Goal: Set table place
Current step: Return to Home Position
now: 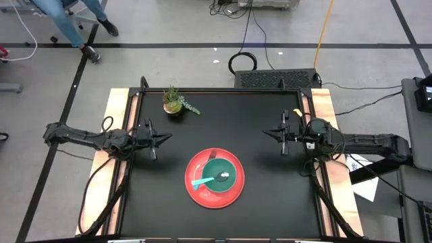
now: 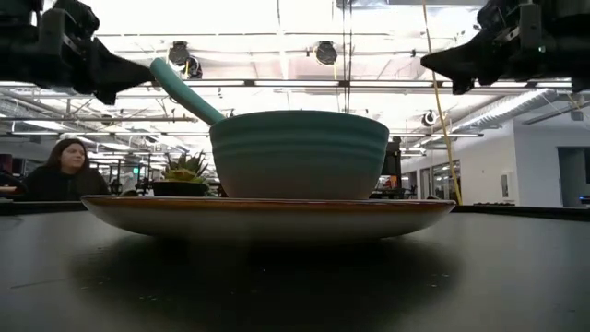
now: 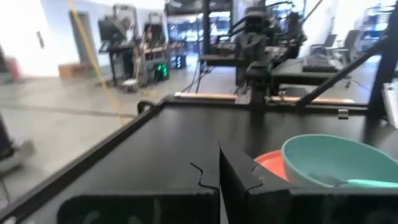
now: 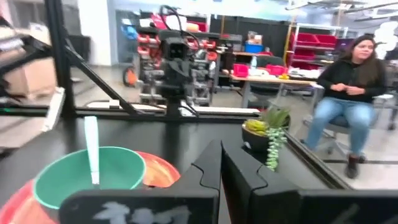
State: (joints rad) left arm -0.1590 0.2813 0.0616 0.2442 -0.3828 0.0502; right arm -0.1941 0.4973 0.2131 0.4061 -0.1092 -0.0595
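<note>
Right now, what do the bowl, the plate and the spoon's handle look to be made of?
The bowl looks like glazed ceramic: teal, thick-walled, ridged bands, soft sheen. The plate seems the same ware, red on top with a brownish rim and a slight sheen; melamine is possible. The spoon handle is smooth light teal, plastic or enamel; cannot tell which.

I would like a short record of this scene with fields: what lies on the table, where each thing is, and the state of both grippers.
table: black top, wooden strips on short sides
plate: red, near the table's middle
bowl: teal, standing on the plate
spoon: in the bowl, handle leaning out toward the left arm's side
fork: on the plate, bowl's plant side; only tines seem to show
plant: small pot, apart from the plate
left gripper: shut, empty, above the table's left side
right gripper: shut, empty, above the right side
</note>
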